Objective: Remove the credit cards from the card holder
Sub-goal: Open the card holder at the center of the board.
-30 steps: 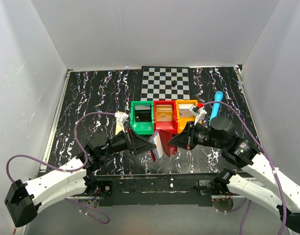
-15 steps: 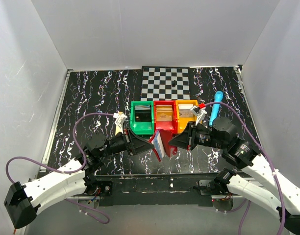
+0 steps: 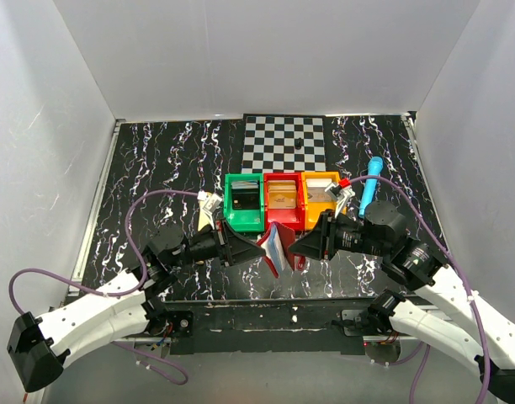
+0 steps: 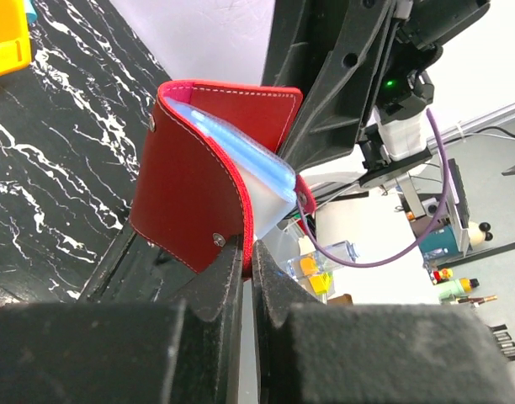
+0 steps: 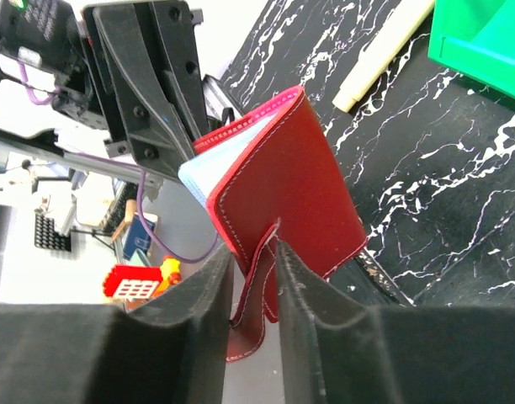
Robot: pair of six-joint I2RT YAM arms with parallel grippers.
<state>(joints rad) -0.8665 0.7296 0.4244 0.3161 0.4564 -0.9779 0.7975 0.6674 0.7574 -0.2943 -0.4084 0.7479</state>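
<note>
Left fingers (image 4: 209, 290) tight on card holder (image 4: 188, 194), cards visible.

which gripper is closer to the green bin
Left. The left gripper is just in front of the green bin, by its right corner; the right gripper is farther right, in front of the red bin and orange bin.

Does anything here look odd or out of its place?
Only the card holder: it hangs tilted and half open above the table, before the red bin. The left gripper pinches one cover edge; its tab lies between the fingers of the right gripper.
</note>
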